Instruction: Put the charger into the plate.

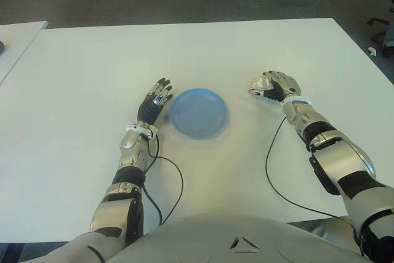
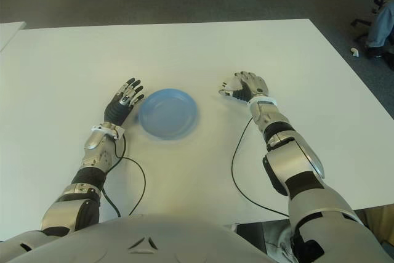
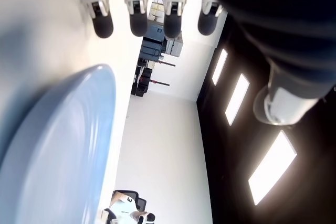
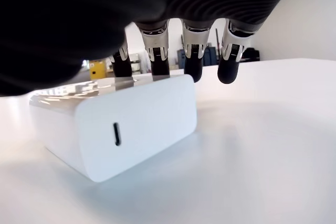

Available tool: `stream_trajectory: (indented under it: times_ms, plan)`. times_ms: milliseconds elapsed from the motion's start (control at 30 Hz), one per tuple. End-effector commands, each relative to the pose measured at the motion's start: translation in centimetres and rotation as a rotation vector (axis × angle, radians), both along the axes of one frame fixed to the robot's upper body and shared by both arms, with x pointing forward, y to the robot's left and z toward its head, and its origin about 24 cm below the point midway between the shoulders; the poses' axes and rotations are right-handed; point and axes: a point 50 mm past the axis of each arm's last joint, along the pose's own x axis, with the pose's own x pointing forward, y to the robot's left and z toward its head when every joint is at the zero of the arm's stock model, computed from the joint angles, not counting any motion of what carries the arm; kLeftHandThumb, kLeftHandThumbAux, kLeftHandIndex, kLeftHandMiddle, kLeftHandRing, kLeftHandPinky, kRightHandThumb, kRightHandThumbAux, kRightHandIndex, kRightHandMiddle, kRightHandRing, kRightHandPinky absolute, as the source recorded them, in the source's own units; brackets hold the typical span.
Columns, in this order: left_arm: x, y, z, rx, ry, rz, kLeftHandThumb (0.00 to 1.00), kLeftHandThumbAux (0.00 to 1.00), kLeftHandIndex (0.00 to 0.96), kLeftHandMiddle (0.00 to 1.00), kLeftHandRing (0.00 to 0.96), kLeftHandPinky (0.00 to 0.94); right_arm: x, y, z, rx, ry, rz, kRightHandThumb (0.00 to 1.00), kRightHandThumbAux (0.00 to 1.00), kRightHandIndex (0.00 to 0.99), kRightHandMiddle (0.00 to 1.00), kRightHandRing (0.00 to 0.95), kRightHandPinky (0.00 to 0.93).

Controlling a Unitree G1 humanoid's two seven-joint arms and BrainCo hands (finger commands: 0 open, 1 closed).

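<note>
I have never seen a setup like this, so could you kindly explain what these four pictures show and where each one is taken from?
It is a humanoid robot at a white table. Two pictures come from its head, looking down; the other two from cameras on its wrists. A blue plate lies between the hands and has nothing in it. The left hand shows just left of the plate, fingers extended, holding nothing. The right hand is to the plate's right, arched over a white charger that sits on the table; its fingers hang over it, no grasp closed yet.
</note>
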Motion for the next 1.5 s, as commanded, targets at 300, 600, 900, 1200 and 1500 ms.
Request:
stream_trajectory:
  times_ms: [300,600,900,1200,1500]
  plan:
    - [-1.5,0.7,-1.6,-0.016,0.078,0.0,0.026,0.525,0.0,0.074,0.047,0.0,-1.0,-0.4,-1.2,0.012,0.068,0.018,0.345,0.188,0.0,0.0,0.0,0.0]
    - [-1.6,0.9,-1.6,-0.024,0.084,0.007,0.024,0.529,0.0,0.085,0.054,0.0,-1.4,-0.2,-1.7,0.019,0.085,0.035,0.34,0.181,0.0,0.0,0.0,0.0]
    - [-1.6,0.9,-1.7,-0.039,0.089,0.01,0.025,0.531,0.0,0.089,0.059,0.0,-1.6,-0.3,-2.0,0.005,0.096,0.052,0.343,0.166,0.0,0.0,0.0,0.0]
    - [-1.6,0.9,-1.7,-0.051,0.092,0.014,0.022,0.535,0.0,0.091,0.063,0.0,-2.1,-0.6,-2.5,-0.031,0.129,0.062,0.351,0.15,0.0,0.0,0.0,0.0]
    - [-1.5,0.8,-1.7,-0.066,0.097,0.013,0.023,0.532,0.0,0.083,0.058,0.003,-2.6,-0.6,-3.2,-0.064,0.158,0.076,0.361,0.137,0.0,0.0,0.0,0.0]
